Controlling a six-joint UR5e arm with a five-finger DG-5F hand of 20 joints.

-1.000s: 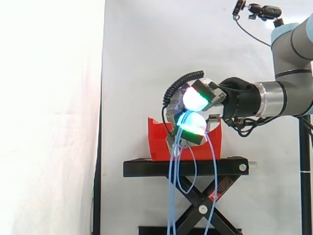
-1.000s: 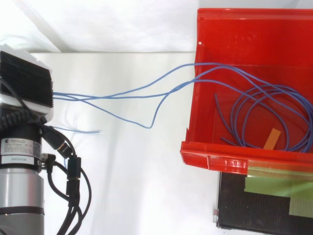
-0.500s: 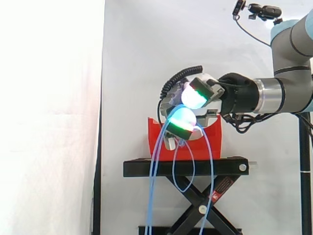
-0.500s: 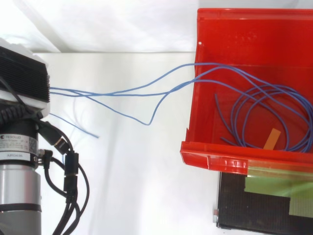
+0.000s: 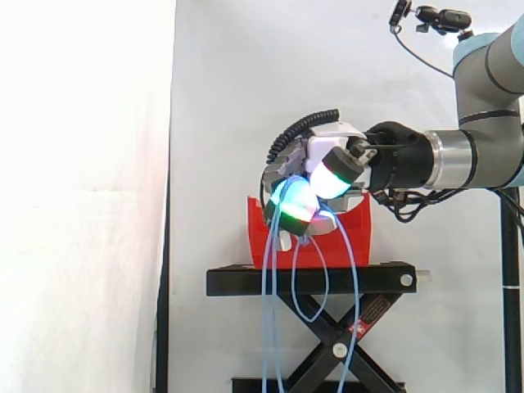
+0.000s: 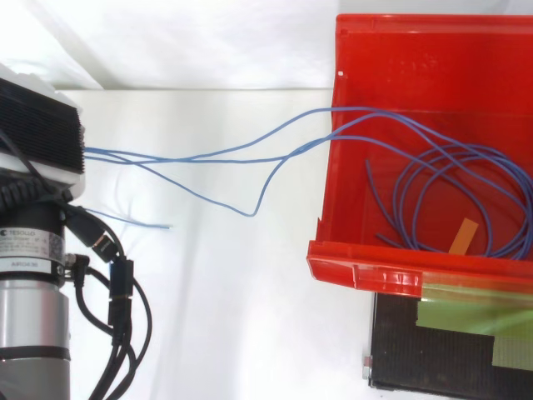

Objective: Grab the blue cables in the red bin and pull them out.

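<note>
Hand [image 5: 323,151] well apart from red bin [image 6: 400,58], fingers [image 5: 292,202] curled tight on blue cables [image 6: 196,158]; strands trail over bin wall, loops lying inside, lengths hanging past black stand [image 5: 307,280].

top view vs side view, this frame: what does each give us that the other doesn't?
Top: coils of the blue cables lying inside the red bin beside an orange strip. Side: glowing fingers curled on the strands, which hang down past the black stand. Both: the hand, the bin, the cables.
</note>
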